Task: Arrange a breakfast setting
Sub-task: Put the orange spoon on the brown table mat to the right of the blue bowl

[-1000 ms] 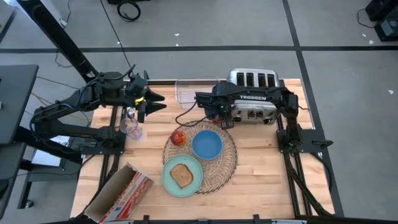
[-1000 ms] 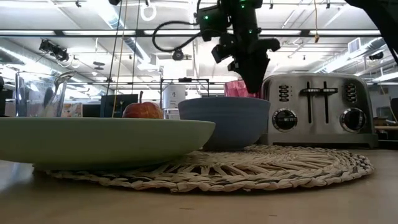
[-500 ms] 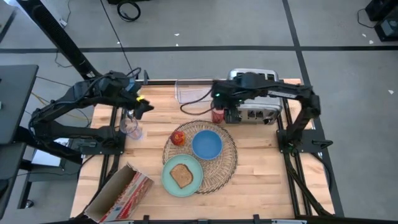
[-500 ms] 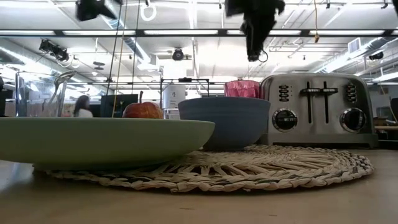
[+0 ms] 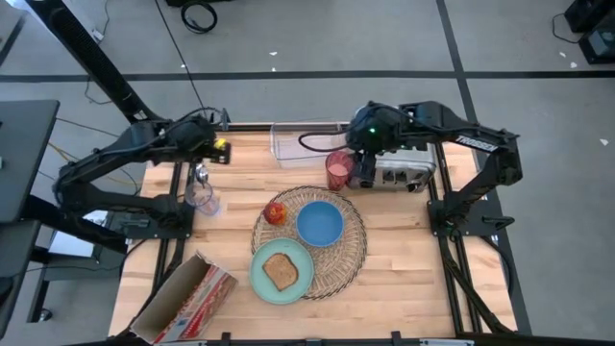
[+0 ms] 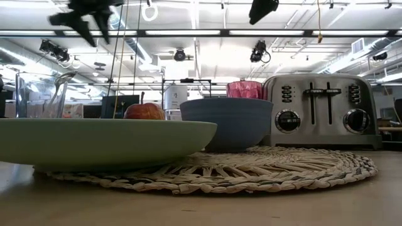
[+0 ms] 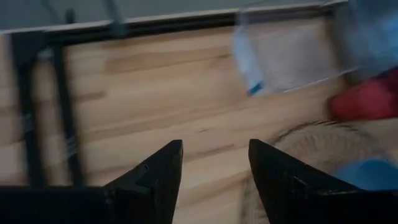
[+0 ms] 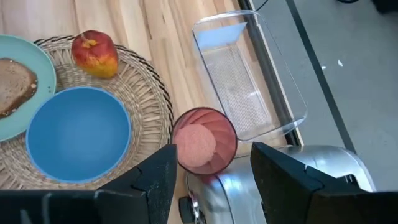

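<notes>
Pale plank worktop [image 5: 404,250] under strip-lit ceiling. Round woven placemat [image 5: 348,252] bears glossy blue bowl [image 5: 319,223]; ribbed pink cup [image 8: 203,140] stands beside chrome toaster [image 8: 298,183]. Both pincers, left [image 7: 212,163] and right [image 8: 212,163], hang apart, empty.

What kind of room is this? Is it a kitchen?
Probably not a kitchen but a robot lab or workshop: two arms are bolted to a wooden table, bare pipes and strip lights hang overhead, and cables lie on the grey floor.
</notes>
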You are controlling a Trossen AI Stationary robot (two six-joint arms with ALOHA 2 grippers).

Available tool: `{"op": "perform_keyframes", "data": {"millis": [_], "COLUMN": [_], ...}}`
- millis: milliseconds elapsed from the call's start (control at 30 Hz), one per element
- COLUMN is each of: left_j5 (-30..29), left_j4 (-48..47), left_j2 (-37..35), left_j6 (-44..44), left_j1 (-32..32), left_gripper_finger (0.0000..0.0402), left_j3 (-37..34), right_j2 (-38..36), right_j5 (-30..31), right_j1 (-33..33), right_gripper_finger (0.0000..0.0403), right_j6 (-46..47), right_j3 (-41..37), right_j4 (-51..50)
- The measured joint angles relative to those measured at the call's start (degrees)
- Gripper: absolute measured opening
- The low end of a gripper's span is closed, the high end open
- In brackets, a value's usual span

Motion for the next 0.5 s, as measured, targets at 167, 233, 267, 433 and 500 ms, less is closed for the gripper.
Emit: {"op": "perform_keyframes", "data": {"millis": [167, 233, 267, 433, 500], "left_j5": [0.1, 0.0, 0.0, -4.1, -5.8], "left_j4": [-0.1, -6.0, -9.8, -17.2, -16.5], "left_j2": [2.9, 4.0, 4.4, 4.4, 4.3], "left_j6": [-0.3, -2.8, -5.1, -15.0, -17.0], "left_j1": [0.5, 0.7, 0.7, 2.0, 1.9], "left_gripper_finger": [0.0200, 0.0199, 0.0199, 0.0197, 0.0197], "left_j3": [0.0, 0.0, 0.0, 0.0, -0.1], "right_j2": [-0.9, -1.2, -1.4, -1.9, -1.9], "right_j5": [0.0, 0.0, 0.0, 0.0, 0.0], "right_j1": [0.1, 0.1, 0.1, 0.1, 0.1], "right_gripper_finger": [0.0210, 0.0210, 0.0210, 0.0210, 0.0210], "right_j6": [0.0, 0.0, -0.1, -0.8, -1.4], "right_j3": [0.0, 0.0, 0.0, 0.0, 0.0], "right_j4": [-2.0, -3.1, -3.9, -4.8, -4.8]}}
